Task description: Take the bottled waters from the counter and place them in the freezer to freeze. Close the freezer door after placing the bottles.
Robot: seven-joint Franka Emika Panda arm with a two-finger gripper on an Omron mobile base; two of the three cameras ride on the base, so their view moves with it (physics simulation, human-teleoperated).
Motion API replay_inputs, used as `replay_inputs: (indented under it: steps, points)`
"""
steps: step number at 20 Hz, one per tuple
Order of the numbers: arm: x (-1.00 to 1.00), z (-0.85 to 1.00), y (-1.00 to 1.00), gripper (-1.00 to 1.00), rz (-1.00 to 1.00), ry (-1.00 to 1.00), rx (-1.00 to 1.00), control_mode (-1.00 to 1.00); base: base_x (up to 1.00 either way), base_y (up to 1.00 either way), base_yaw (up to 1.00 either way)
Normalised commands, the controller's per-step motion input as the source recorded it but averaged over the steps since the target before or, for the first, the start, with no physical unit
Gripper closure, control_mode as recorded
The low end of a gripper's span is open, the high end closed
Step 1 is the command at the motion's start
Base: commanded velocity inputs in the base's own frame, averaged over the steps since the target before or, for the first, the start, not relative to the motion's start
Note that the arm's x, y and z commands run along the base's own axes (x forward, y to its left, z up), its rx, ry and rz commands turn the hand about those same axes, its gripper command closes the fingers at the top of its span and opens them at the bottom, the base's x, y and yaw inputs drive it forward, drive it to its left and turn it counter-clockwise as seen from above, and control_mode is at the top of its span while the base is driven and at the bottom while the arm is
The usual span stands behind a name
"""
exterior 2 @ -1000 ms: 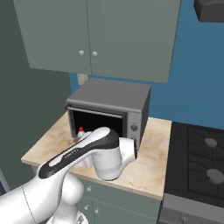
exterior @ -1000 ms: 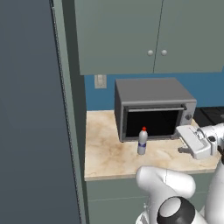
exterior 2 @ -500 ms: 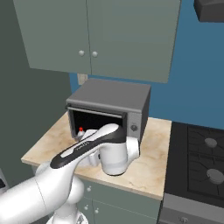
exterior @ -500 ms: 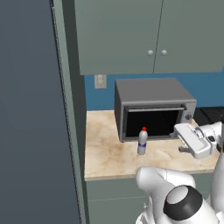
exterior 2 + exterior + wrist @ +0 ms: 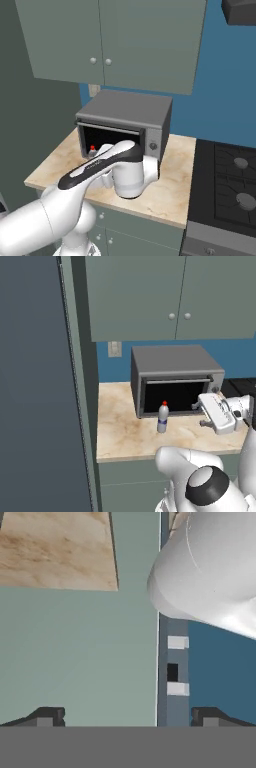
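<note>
A red-capped bottle (image 5: 162, 417) stands upright on the counter (image 5: 120, 426), just in front of the grey oven (image 5: 175, 378) at its left side. The tool (image 5: 127, 716) has its jaws spread wide and holds nothing.

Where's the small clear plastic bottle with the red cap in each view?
Left base view: the red-capped clear bottle stands upright on the beige marbled counter, just in front of the grey boxy oven.
Right base view: its red cap peeks out behind the white arm, before the oven's dark opening.
Hand view: not in it.
Shared landmark: the oven.
</note>
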Motion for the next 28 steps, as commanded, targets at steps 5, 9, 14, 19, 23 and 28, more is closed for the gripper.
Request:
replay_inputs:
  steps: [5, 9, 14, 19, 23, 28]
  points:
    - [0.18, -0.04, 0.0, -1.0, 0.0, 0.0, 0.0, -1.0, 0.0, 0.0, 0.0]
    - [0.11, -0.2, 0.0, -1.0, 0.0, 0.0, 0.0, -1.0, 0.0, 0.0, 0.0]
    - [0.0, -0.33, 0.12, -1.0, 0.0, 0.0, -0.02, -1.0, 0.0, 0.0, 0.0]
    - [0.18, -0.16, 0.02, -1.0, 0.0, 0.0, 0.0, -1.0, 0.0, 0.0, 0.0]
    - [0.4, -0.14, 0.0, -1.0, 0.0, 0.0, 0.0, -1.0, 0.0, 0.0, 0.0]
    - [0.44, -0.14, 0.0, -1.0, 0.0, 0.0, -0.01, -1.0, 0.0, 0.0, 0.0]
